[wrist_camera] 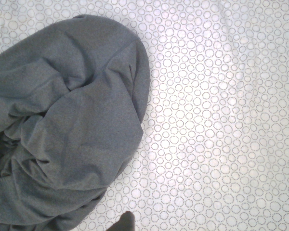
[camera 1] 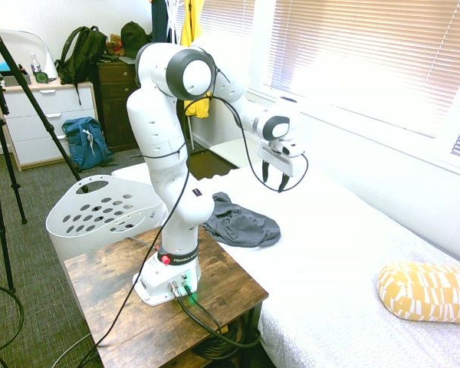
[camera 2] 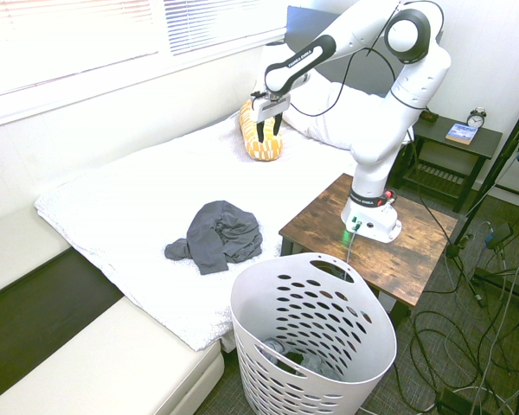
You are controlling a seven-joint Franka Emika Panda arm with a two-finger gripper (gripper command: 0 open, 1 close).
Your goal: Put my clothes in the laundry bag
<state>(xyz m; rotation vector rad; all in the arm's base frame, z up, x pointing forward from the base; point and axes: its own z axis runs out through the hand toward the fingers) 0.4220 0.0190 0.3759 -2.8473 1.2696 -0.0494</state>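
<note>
A crumpled dark charcoal-grey garment, the clothes (camera 1: 241, 225) (camera 2: 218, 236) (wrist_camera: 67, 125), lies on the white bed near its edge. My gripper (camera 1: 274, 177) (camera 2: 266, 131) hangs open and empty well above the bed, up and off to the side of the garment. The laundry bag, a white plastic basket with oval holes (camera 1: 100, 211) (camera 2: 316, 333), stands on the floor beside the bed and the wooden table. Some grey fabric shows at its bottom in the second exterior view.
A yellow patterned pillow (camera 1: 428, 290) (camera 2: 261, 138) lies on the bed (camera 1: 345, 261). My arm's base sits on a brown wooden table (camera 1: 157, 307) (camera 2: 415, 238). A blue backpack (camera 1: 86, 142), dressers and a nightstand (camera 2: 454, 151) stand around the room.
</note>
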